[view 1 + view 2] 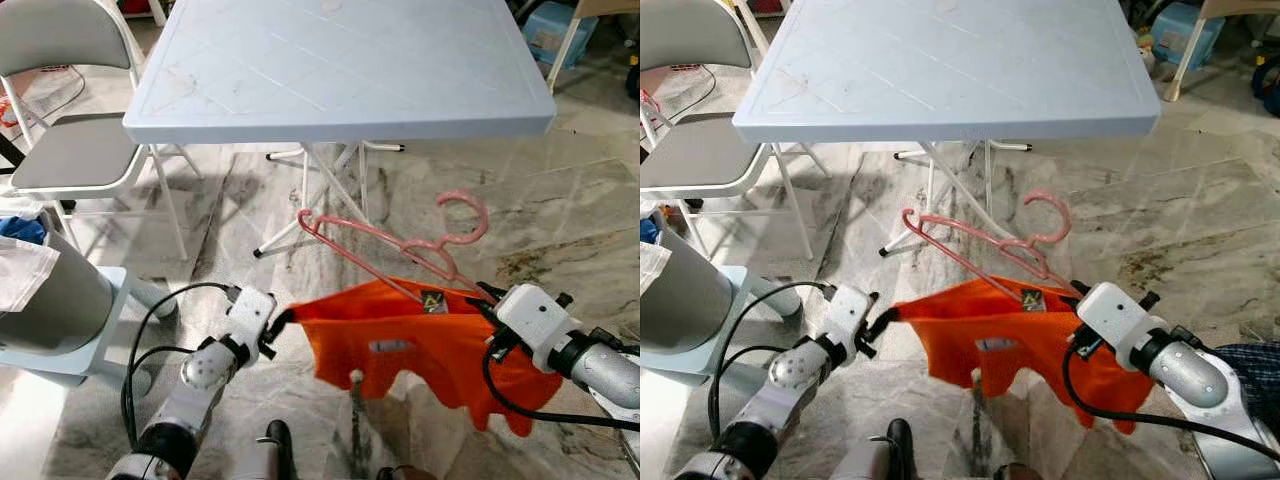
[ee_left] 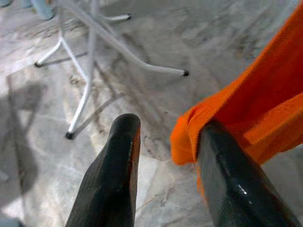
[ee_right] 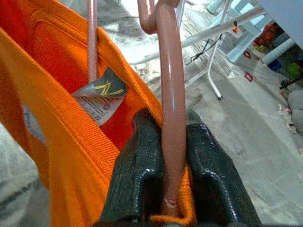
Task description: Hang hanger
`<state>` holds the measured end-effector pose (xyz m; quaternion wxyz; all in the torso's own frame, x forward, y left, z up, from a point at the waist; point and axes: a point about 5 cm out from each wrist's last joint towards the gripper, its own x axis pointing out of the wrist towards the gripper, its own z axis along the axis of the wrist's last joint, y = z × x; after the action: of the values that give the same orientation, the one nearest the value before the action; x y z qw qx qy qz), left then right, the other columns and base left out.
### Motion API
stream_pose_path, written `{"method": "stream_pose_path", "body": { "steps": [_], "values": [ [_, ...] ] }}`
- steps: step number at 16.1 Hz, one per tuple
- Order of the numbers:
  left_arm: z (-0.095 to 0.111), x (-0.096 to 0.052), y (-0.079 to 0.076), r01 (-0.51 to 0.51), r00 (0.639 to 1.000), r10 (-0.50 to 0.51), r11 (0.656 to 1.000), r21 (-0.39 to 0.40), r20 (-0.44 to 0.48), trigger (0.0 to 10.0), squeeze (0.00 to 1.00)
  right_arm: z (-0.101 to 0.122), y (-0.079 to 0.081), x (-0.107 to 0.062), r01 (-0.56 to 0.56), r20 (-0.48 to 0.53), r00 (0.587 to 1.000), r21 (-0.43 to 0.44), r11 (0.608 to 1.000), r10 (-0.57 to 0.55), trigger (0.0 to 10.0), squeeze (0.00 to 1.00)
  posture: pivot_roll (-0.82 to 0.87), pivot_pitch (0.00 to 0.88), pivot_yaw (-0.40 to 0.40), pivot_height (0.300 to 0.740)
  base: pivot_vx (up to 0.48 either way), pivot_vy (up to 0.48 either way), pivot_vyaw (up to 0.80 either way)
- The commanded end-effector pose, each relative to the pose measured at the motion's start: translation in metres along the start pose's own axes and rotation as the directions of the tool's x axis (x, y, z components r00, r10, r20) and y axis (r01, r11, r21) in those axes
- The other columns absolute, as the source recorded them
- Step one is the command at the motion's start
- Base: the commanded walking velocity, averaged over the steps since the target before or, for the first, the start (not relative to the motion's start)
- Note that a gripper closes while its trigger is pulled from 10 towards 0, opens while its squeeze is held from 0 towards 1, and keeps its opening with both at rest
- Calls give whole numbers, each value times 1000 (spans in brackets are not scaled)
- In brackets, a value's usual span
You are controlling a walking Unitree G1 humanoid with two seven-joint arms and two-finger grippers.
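Marble floor (image 1: 560,220): right gripper (image 3: 166,156) clamps pink hanger (image 1: 400,245).

**A lived-in home, marble underfoot**

You're looking at a domestic room: veined marble floor (image 1: 560,210), a pale blue folding plastic surface (image 1: 340,70) on white legs, a grey folding chair (image 1: 70,150) beside it, and household clutter along the far edge.

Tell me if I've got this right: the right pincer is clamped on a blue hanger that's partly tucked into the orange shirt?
Not quite: the hanger is pink, not blue. The right wrist view shows the right pincer shut on its pink bar, which runs into the collar of the orange shirt.
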<state>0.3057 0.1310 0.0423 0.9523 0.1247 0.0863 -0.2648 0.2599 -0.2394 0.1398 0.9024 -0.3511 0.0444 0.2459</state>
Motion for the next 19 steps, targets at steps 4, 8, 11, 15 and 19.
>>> {"method": "stream_pose_path", "body": {
  "steps": [4,8,11,15,19],
  "values": [
    [14,-1,-18,151,982,-132,978,-144,137,10000,1000,6,4,14,99,31,995,-44,994,-98,10000,0,-2,278,55,740,0,0,0],
    [14,-2,-28,253,962,-215,933,-256,168,10000,1000,10,9,22,136,55,990,-44,990,-133,10000,0,-6,279,57,740,0,0,0],
    [20,-2,-23,230,965,-189,943,-241,184,10000,1000,9,13,23,123,53,991,-54,991,-120,10000,0,-5,278,56,740,0,0,0],
    [36,-3,-9,167,964,-179,983,78,198,10000,1000,-7,13,14,-54,-32,998,-249,967,48,10000,0,-8,277,58,740,0,0,0],
    [38,-3,-14,229,947,-258,960,162,190,10000,1000,-14,-8,10,-98,-96,993,-377,921,66,10000,0,-7,275,58,740,0,0,0]
  ]
}}
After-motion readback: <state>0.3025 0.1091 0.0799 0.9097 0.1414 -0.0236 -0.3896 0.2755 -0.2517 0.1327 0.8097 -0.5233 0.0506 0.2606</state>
